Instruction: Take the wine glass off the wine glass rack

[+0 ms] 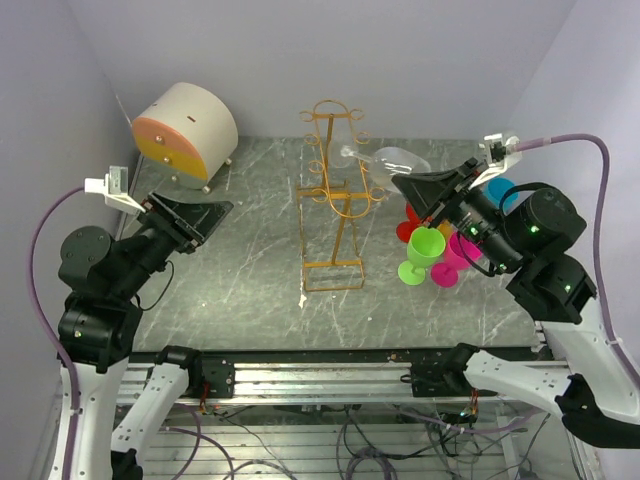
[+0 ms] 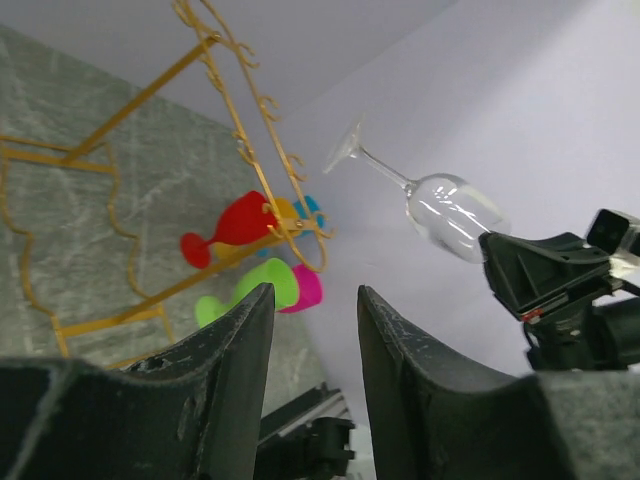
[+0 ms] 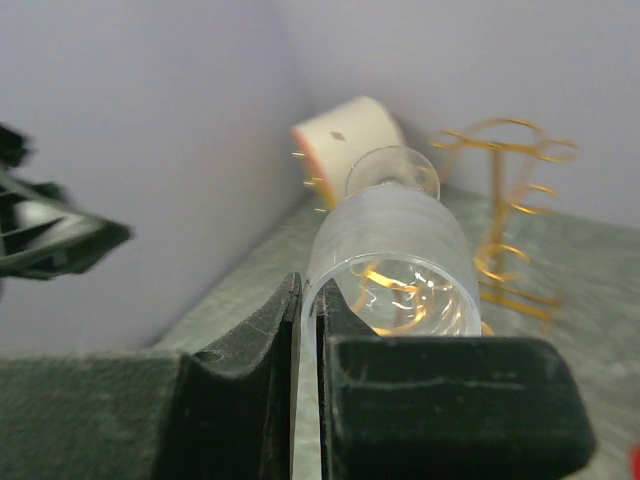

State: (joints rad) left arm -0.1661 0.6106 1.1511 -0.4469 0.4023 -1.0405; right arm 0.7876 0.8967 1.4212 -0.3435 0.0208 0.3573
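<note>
The clear wine glass (image 1: 398, 160) hangs in the air on its side, just right of the golden wire wine glass rack (image 1: 335, 190), with its foot pointing at the rack. In the left wrist view the wine glass (image 2: 440, 205) is apart from the rack's hooks (image 2: 245, 120). My right gripper (image 1: 400, 184) is shut on the wine glass, one finger inside the bowl and one outside, pinching the rim (image 3: 330, 290). My left gripper (image 1: 218, 213) is at the left of the table, open and holding nothing (image 2: 315, 300).
Several coloured plastic goblets (image 1: 428, 250), red, green, pink, blue and orange, lie clustered on the table right of the rack, under my right arm. A round white box with an orange face (image 1: 185, 130) stands at the back left. Grey walls close in the sides and back.
</note>
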